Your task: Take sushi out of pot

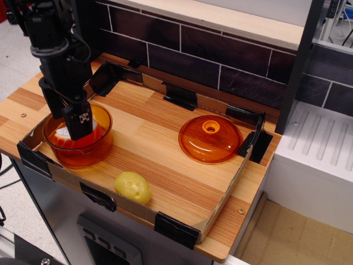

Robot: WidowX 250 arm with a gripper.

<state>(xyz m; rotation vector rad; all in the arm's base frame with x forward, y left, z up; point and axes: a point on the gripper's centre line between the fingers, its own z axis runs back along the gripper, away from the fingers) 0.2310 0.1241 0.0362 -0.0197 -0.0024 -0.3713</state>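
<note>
Wooden counter [182, 182] against dark tiled back wall [209, 55], work zone boxed by low cardboard rim [220, 207] with black tape, presumably to keep toys from rolling off. 1 pot [83, 152] at left near corner. Gripper [76, 126] lowered inside pot, straddling or touching sushi [63, 135]; only a sliver of white rice and red edge visible around black fingers. Jaw state hidden by finger bodies, cannot tell whether apart or closed on toy. Sushi inside pot, not lifted. Vertical approach suits straight pot walls. Domed lid [210, 139] set aside at right, well apart. Yellow lumpy toy [133, 187] near front rim, clear of lift path.
</note>
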